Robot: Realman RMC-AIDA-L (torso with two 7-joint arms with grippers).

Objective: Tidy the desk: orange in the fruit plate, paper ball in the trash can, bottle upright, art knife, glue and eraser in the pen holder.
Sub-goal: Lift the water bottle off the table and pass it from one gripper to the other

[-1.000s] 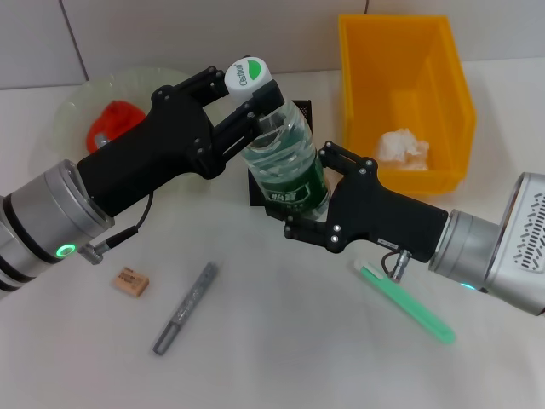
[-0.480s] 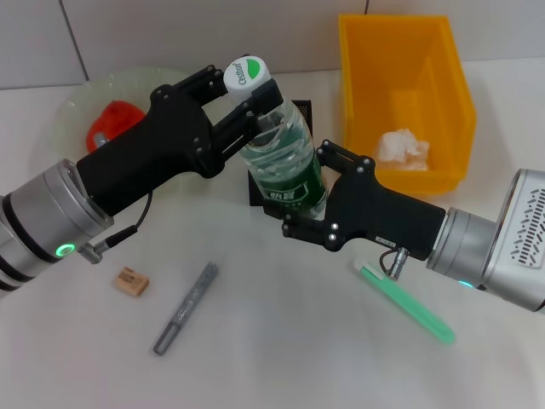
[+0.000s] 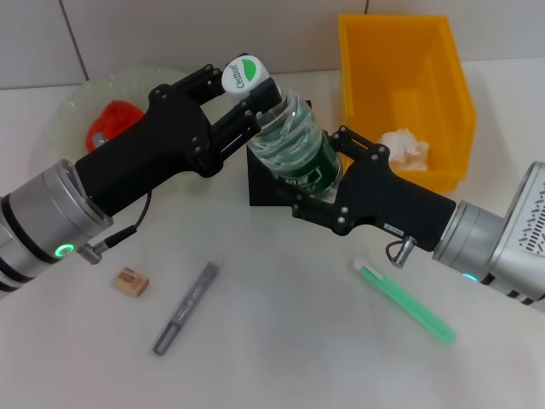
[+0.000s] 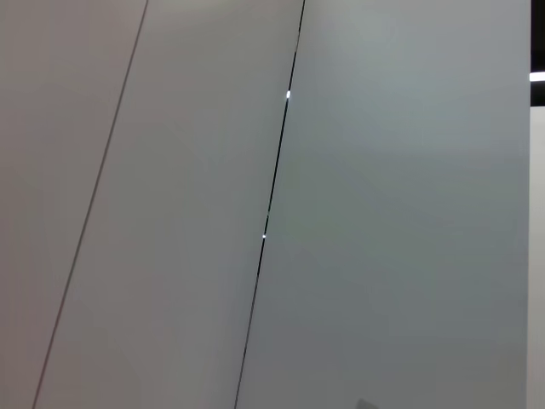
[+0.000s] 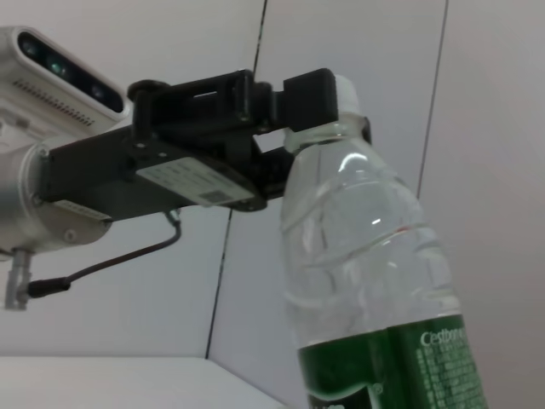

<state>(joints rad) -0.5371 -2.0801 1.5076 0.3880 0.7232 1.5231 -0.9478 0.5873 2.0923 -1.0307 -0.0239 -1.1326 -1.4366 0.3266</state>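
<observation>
Head view: your left hand [image 3: 247,98] is clamped on the neck of the bottle [image 3: 294,149], just under its white cap. Right hand [image 3: 328,183] is closed around the bottle's green-labelled body. Bottle tilts above the black pen holder [image 3: 260,183], between fruit plate [image 3: 72,106] and yellow trash can [image 3: 400,94]. Eraser [image 3: 132,281] lies on the desk [image 3: 281,358].

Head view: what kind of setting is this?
Likely a lab tabletop staged as a desk. A plain white table backed by a panelled wall holds stationery: a tan eraser and a grey pen. A yellow plastic bin holds a crumpled paper ball.
</observation>
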